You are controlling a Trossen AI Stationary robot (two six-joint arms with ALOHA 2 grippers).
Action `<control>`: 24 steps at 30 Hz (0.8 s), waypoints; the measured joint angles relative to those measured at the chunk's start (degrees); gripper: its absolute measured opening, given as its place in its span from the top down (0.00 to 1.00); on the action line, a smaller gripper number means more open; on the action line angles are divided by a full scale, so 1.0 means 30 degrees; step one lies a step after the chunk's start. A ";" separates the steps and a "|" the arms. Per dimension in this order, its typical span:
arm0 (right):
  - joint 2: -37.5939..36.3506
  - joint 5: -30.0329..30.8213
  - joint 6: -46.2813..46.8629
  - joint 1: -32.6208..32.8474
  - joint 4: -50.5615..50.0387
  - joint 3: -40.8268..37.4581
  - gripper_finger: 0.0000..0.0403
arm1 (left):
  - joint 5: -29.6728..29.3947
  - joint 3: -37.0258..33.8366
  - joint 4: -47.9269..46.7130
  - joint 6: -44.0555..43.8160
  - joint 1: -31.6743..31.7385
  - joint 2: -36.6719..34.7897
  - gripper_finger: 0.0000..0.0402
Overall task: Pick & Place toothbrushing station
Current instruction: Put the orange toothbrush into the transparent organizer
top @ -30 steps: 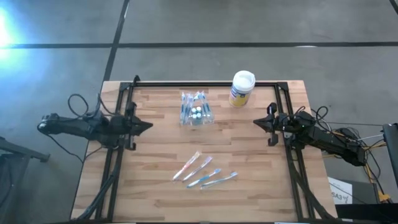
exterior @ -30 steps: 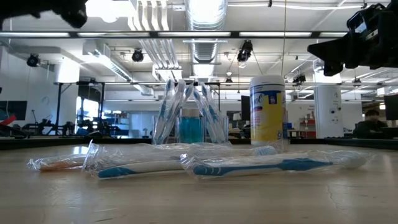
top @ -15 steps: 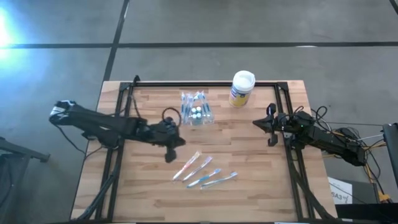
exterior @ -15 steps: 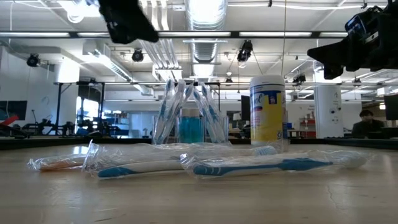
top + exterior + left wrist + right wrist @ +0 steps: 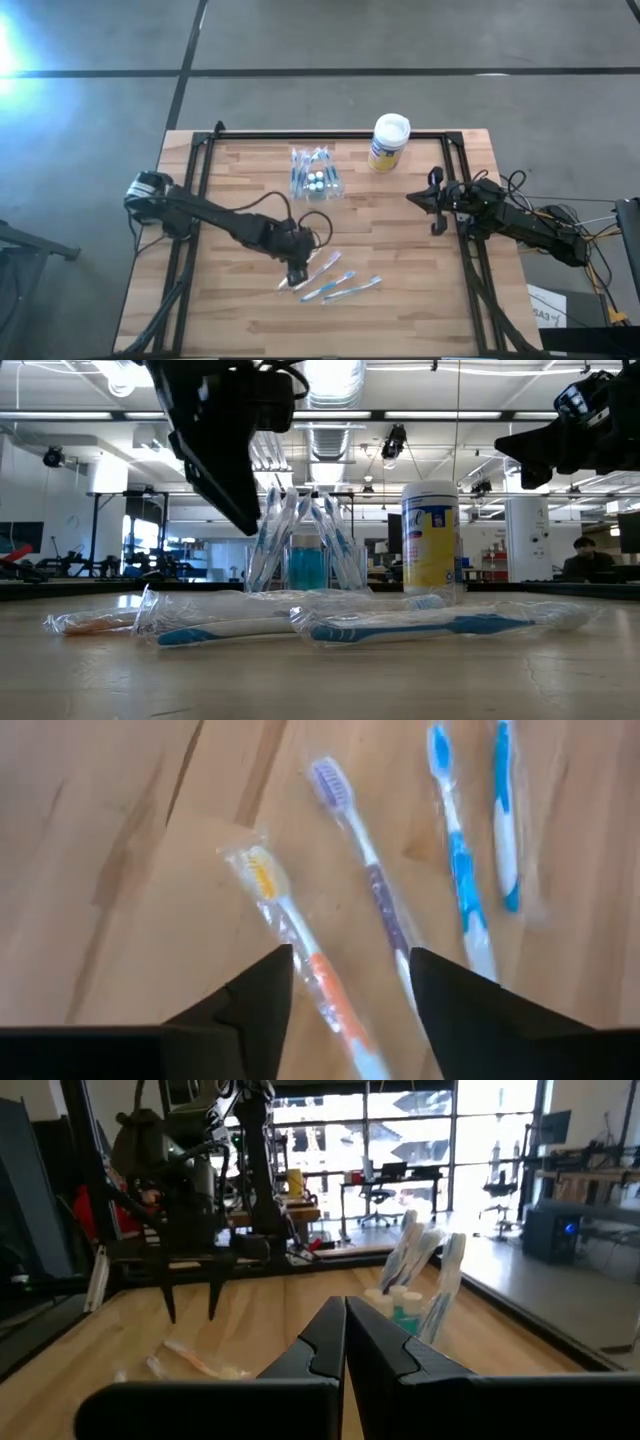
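The wooden table (image 5: pixel 400 280) carries the left gripper (image 5: pixel 298 268), fingers spread above the orange-handled wrapped toothbrush (image 5: pixel 300 952). The right gripper (image 5: pixel 415 198) waits pressed together at the right edge. The toothbrushing station (image 5: pixel 315 176) stands near the far edge, beside the canister (image 5: pixel 389 142).

I work in a big open lab or workshop hall: exposed ceiling ducts (image 5: pixel 330 385), strip lights, concrete floor (image 5: pixel 320 40), glass walls (image 5: pixel 440 1135), office chairs, and my wooden bench (image 5: pixel 400 250).
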 joint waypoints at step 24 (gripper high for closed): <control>0.0085 -0.1476 0.0441 0.0005 -0.0174 0.0000 0.98 | -0.0307 0.2523 -0.2366 -0.1131 0.0083 0.5707 0.45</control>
